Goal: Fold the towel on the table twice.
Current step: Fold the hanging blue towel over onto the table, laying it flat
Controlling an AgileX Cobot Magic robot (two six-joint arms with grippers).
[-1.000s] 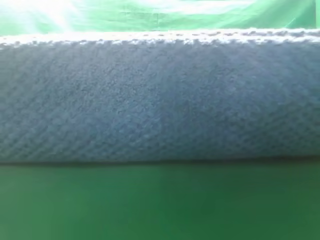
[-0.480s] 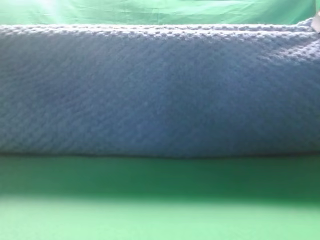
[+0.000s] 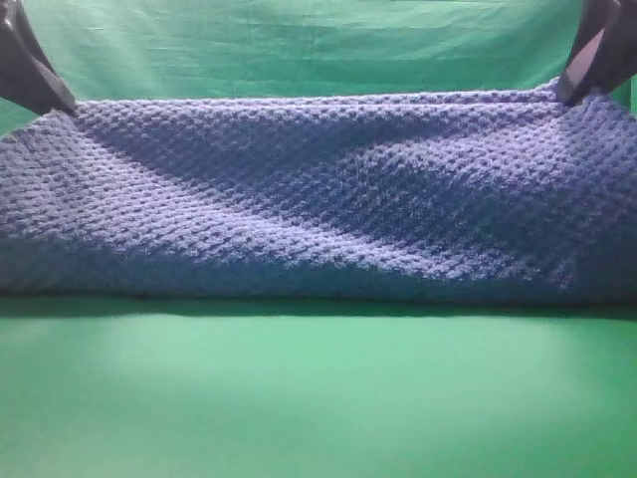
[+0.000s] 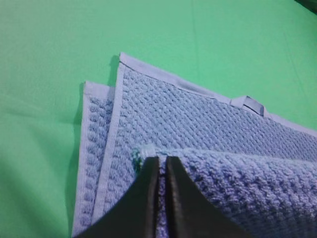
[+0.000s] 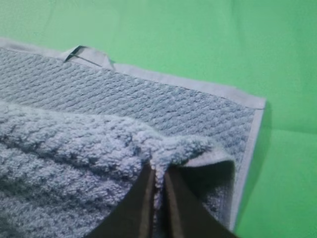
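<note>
The blue-grey waffle-weave towel (image 3: 318,199) stretches across the whole exterior view over the green table (image 3: 318,398). My left gripper (image 3: 62,103) is shut on the towel's upper left corner and my right gripper (image 3: 567,95) on its upper right corner. In the left wrist view my left gripper (image 4: 162,163) pinches a lifted fold of towel (image 4: 223,148) above the flat hemmed layers, with a small loop tag (image 4: 250,103) on the far hem. In the right wrist view my right gripper (image 5: 158,173) clamps a bunched corner of towel (image 5: 99,104); a tag (image 5: 86,54) lies on the far hem.
A wrinkled green backdrop cloth (image 3: 299,45) hangs behind the towel. Bare green table surface (image 4: 74,34) lies beyond the towel's corners in both wrist views.
The towel has moved away from the high camera and lower; it filled the view as a blur before, and now both grippers show at its upper corners.
</note>
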